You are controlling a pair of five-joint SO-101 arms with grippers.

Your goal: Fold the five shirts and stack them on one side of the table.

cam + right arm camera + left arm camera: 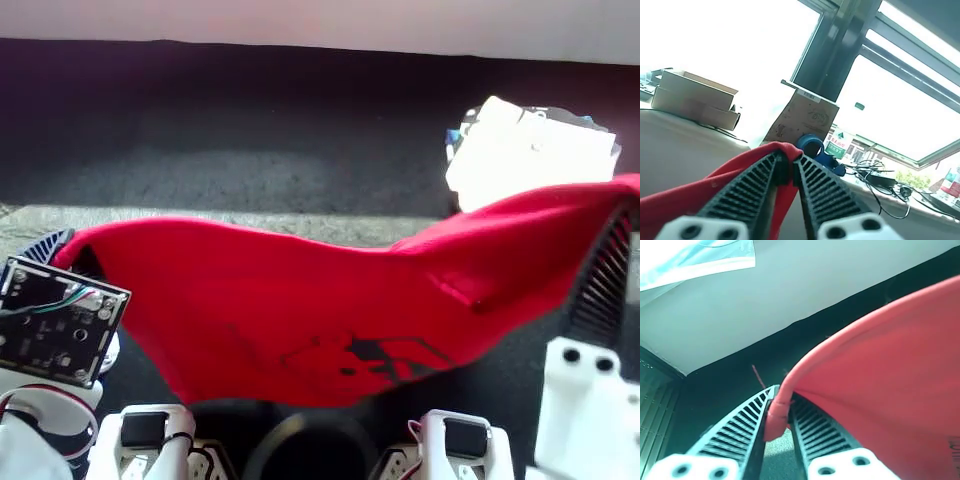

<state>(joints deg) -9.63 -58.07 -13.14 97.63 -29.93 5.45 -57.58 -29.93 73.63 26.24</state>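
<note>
A red shirt [300, 300] of soft knit cloth hangs stretched above the table [200, 120], sagging in a broad curve from 9 o'clock to 3 o'clock in the high view, with a dark printed graphic [370, 360] near its lower edge at about 5 o'clock. The left gripper [784, 394] is clenched on a rolled, stitched hem of the shirt, the cloth bunched into a thick cord between its black, ribbed, tapering fingers [740, 430]. The right gripper [788, 159] pinches another edge the same way, red fabric folded over the tips of its slatted fingers [825, 190]. In the high view the shirt's corner at 3 o'clock rides higher than the one at 9 o'clock. On the dark, matte tabletop at 2 o'clock lies a flat pile of folded shirts [530, 155], squared off, white on top. A bare circuit board [55, 320] sits on the arm at 8 o'clock.
</note>
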